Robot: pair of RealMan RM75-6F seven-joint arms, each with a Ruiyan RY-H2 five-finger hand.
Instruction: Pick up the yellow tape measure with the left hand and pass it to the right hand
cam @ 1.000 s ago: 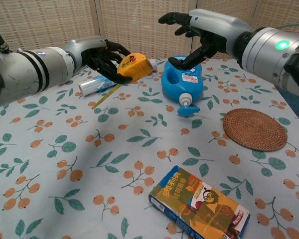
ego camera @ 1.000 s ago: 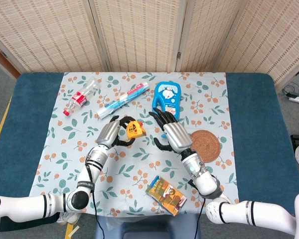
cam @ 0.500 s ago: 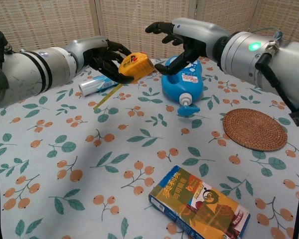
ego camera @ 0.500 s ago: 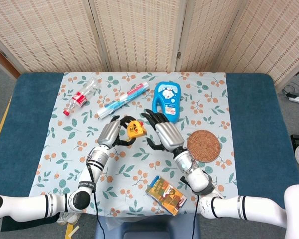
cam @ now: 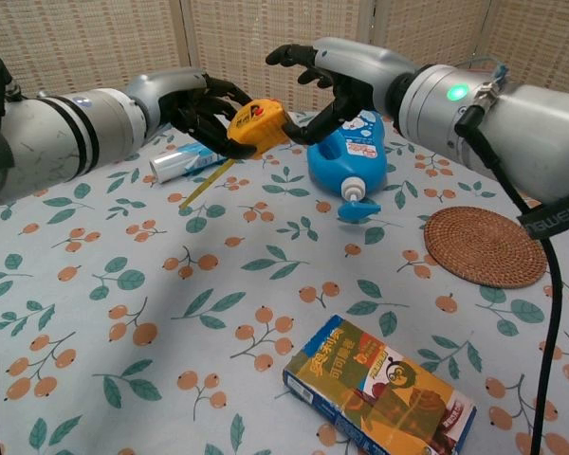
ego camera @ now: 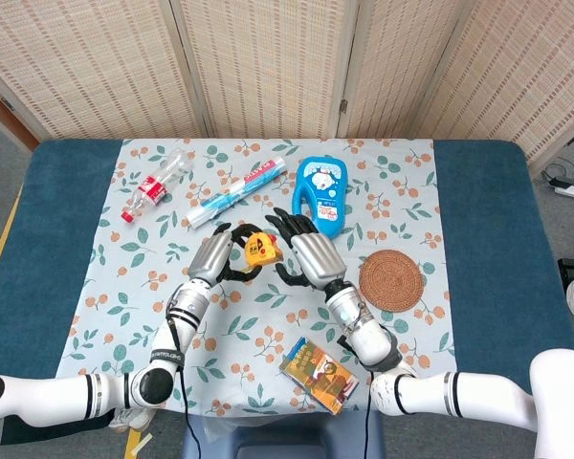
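The yellow tape measure (ego camera: 260,249) (cam: 257,126) hangs above the flowered cloth, and my left hand (ego camera: 216,257) (cam: 201,109) holds it by its left side. My right hand (ego camera: 303,251) (cam: 325,81) is spread just to the right of it. Its fingers arch over the tape measure's top and its thumb reaches in under the right side, very near or just touching the case. The right hand's fingers are apart and have no grip on it.
A blue penguin-print bottle (ego camera: 321,192) (cam: 349,156) lies behind the right hand. A woven coaster (ego camera: 394,278) (cam: 485,245) is to the right, a snack box (ego camera: 318,374) (cam: 383,387) at the front. A clear bottle (ego camera: 156,185) and a tube (ego camera: 233,192) lie at the back left.
My right hand has moved left, from over the blue bottle up to the tape measure. The left hand has held the tape measure almost still.
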